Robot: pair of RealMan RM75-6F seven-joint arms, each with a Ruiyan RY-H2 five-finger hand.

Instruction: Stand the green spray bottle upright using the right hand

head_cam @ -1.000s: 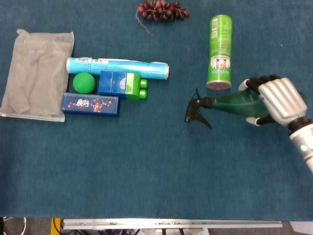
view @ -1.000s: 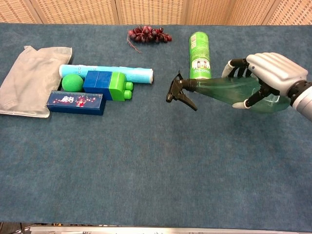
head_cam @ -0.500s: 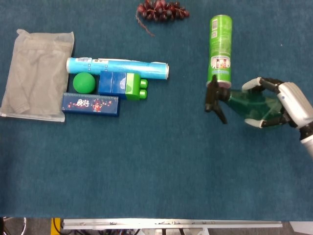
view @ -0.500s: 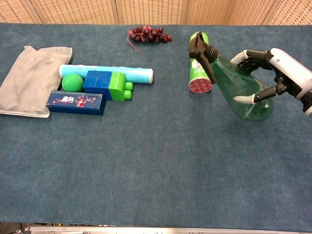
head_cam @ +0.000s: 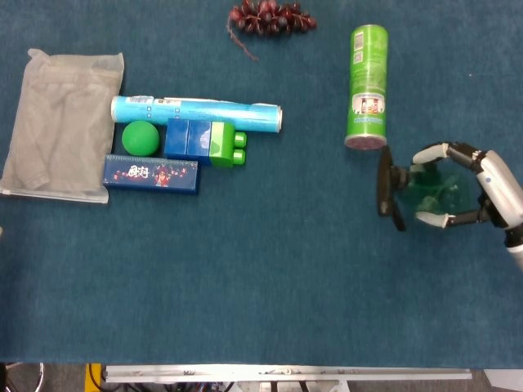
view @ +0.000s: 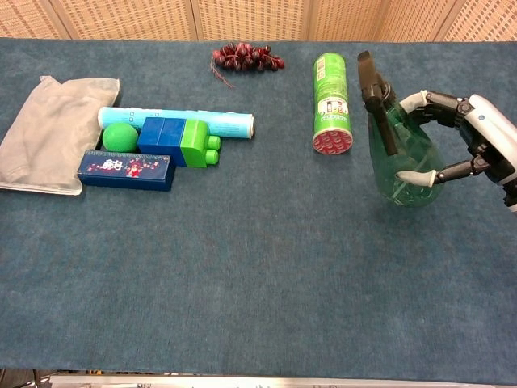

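Green spray bottle (view: pixel 401 153) tilted, not yet upright, held in the right hand (view: pixel 477 145)

It is held just right of the lying green can (view: pixel 331 101), fingers spread about its body; best to keep hold and set it upright before letting go, keeping clear of the black trigger head (view: pixel 373 85), lest it topple

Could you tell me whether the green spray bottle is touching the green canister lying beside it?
Apart. The chest view shows bare blue cloth between the tilted green spray bottle and the green canister.
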